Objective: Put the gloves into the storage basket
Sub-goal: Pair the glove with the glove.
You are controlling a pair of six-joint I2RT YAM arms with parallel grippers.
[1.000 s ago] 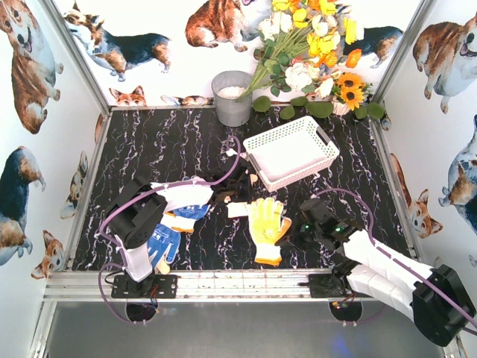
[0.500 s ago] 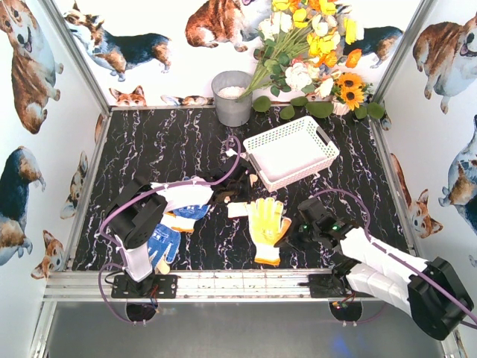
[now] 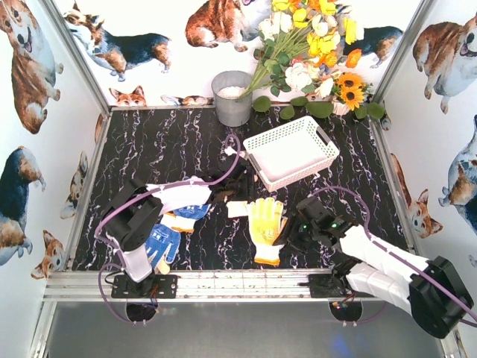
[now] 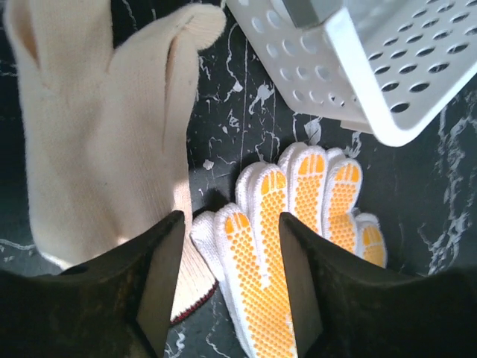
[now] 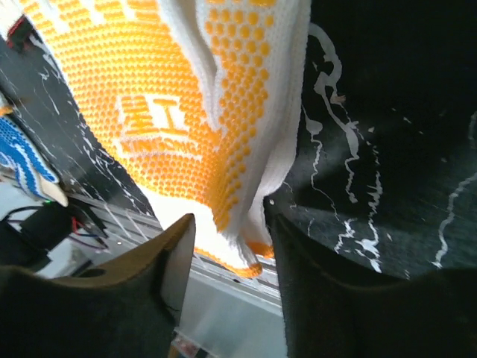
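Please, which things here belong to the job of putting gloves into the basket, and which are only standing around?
Belong to the job: yellow glove, cream glove, blue gloves, white storage basket.
Only standing around: grey metal bucket, bunch of flowers.

Table [image 3: 171, 142]: black marble pattern, white veins. Walls [image 3: 45, 149]: white, corgi prints. Grey bucket [image 3: 232, 97] and flowers [image 3: 313, 45] at back wall. Aluminium rail [image 3: 238, 283] along near edge.

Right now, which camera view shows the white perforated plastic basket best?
The top external view: the white perforated plastic basket appears whole. The left wrist view catches only one corner; the right wrist view misses it.
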